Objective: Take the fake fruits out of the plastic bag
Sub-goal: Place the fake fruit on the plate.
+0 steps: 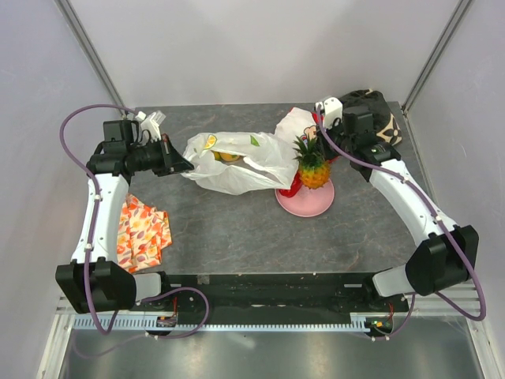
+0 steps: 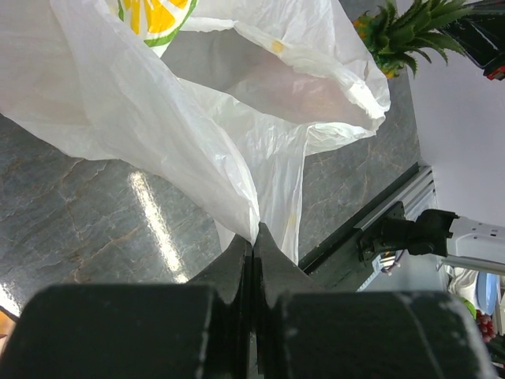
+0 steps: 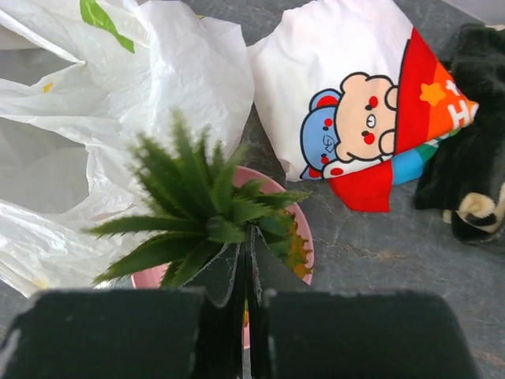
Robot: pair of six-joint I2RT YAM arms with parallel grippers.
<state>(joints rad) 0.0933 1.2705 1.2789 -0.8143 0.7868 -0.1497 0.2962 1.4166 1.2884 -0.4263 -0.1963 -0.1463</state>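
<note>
Left pincer (image 2: pixel 254 230) pinches the plastic bag (image 2: pixel 189 126); right pincer (image 3: pixel 245 241), pressed together, apparently grips the pineapple (image 3: pixel 201 209) by its crown.

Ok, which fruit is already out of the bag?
The pineapple, hanging above the pink plate beneath the right gripper. Another, a yellow-orange piece, sits inside the plastic bag at its mouth.

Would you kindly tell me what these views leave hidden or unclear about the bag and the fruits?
Plastic bag contents: the top view shows only a yellowish shape at the mouth; the film hides any count.
Pineapple body: right wrist view, hidden under its own crown.
Red piece: top view, mostly behind pineapple and bag.
Dark plush toy: cut by the right wrist frame edge; the right arm covers it from above.
</note>
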